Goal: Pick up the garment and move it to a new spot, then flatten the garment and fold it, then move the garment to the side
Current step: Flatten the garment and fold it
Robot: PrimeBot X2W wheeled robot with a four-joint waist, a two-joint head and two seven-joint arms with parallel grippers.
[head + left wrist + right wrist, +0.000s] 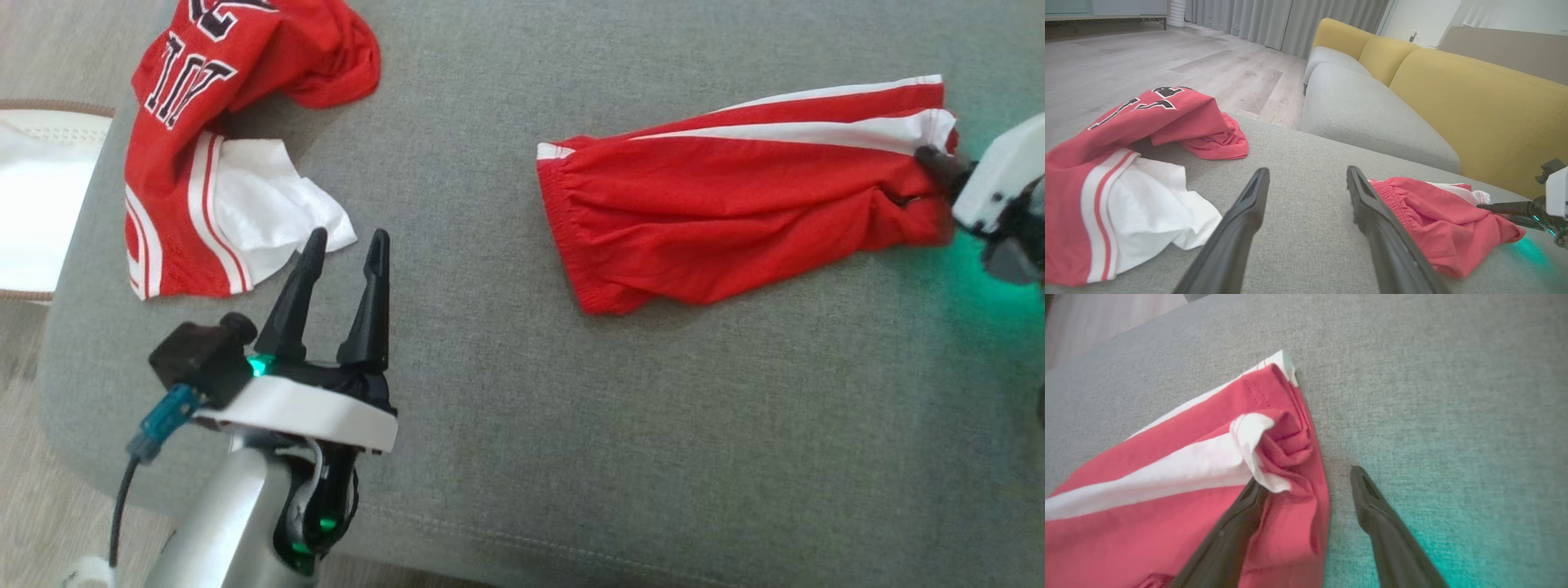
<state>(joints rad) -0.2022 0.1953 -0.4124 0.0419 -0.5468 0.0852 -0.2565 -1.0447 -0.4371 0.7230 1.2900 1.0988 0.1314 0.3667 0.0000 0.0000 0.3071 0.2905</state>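
Red shorts (735,204) with white side stripes lie stretched across the grey cushion (522,425), waistband to the left. My right gripper (932,173) is at their right end. In the right wrist view it (1306,477) stands open: its left finger's tip is tucked under the bunched white hem of the shorts (1147,498), and its other finger rests on bare cushion beside the cloth. My left gripper (347,241) hovers open and holds nothing, low over the cushion between the shorts (1433,216) and a crumpled jersey, and it (1307,171) touches neither.
A crumpled red and white jersey (188,122) with black lettering lies at the cushion's left end, near its edge. A white object (33,204) sits on the floor to the left. Beyond are a second grey seat (1363,114), a yellow backrest (1474,114) and wooden floor (1147,53).
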